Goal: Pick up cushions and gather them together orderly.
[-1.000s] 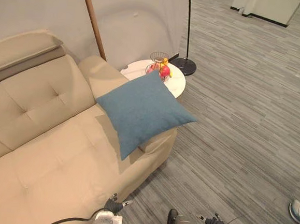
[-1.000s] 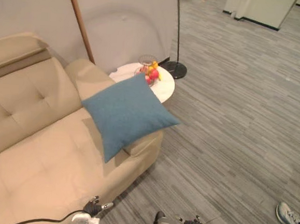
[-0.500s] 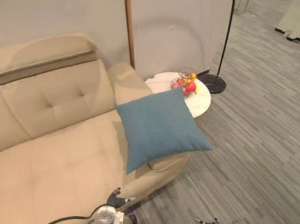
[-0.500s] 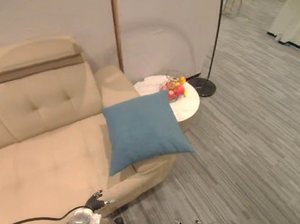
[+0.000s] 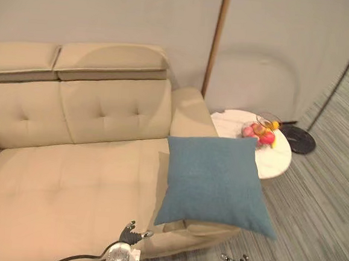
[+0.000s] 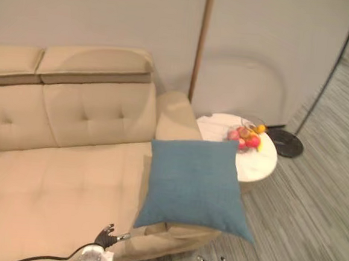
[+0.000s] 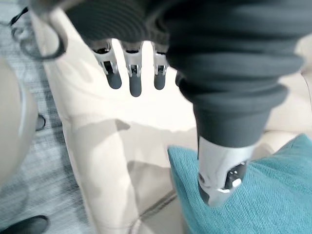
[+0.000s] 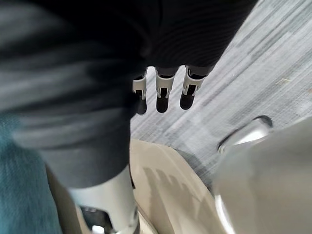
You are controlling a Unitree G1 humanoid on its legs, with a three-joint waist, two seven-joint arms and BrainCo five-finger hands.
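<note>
Blue cushion (image 5: pixel 216 182) leans tilted over the armrest (image 5: pixel 190 110) at one end of the beige sofa (image 5: pixel 68 176), its lower corner hanging past the front edge. Just beside that armrest is a round white surface (image 5: pixel 275 161) carrying a wire fruit bowl (image 5: pixel 260 130).

Left hand (image 7: pixel 135 80): fingers straight and relaxed, nothing held, above the sofa near the cushion. Right hand (image 8: pixel 163 96): fingers loose, empty, above the grey floor (image 8: pixel 253 73).

Right hand (image 8: pixel 163 92) hangs with fingers (image 8: pixel 189 93) straight and apart from the thumb (image 8: pixel 105 207), holding nothing, grey striped floor (image 8: pixel 253 63) beyond them, a beige sofa edge (image 8: pixel 165 187) and blue cushion (image 8: pixel 19 195) near the thumb.
</note>
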